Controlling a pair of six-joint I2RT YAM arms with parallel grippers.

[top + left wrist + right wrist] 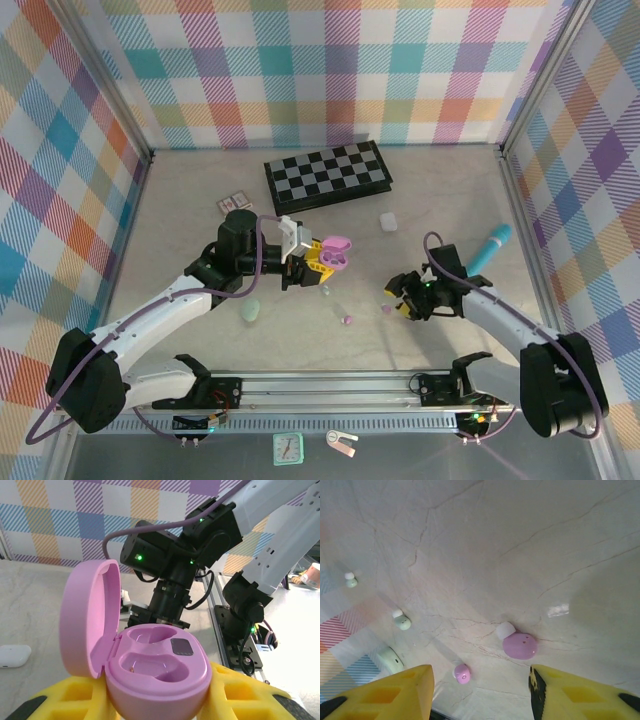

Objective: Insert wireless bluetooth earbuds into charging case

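Left wrist: left jaws grasp the open charging case; right jaws released, lilac earbud at 1 o'clock.

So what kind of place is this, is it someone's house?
Probably a robot test booth, not a house: plaid walls box in the table, the left arm and right arm sit on a metal rail, a chessboard lies there.

A chessboard lies far on the surface, 2 small cards just left; a teal stick lies right.
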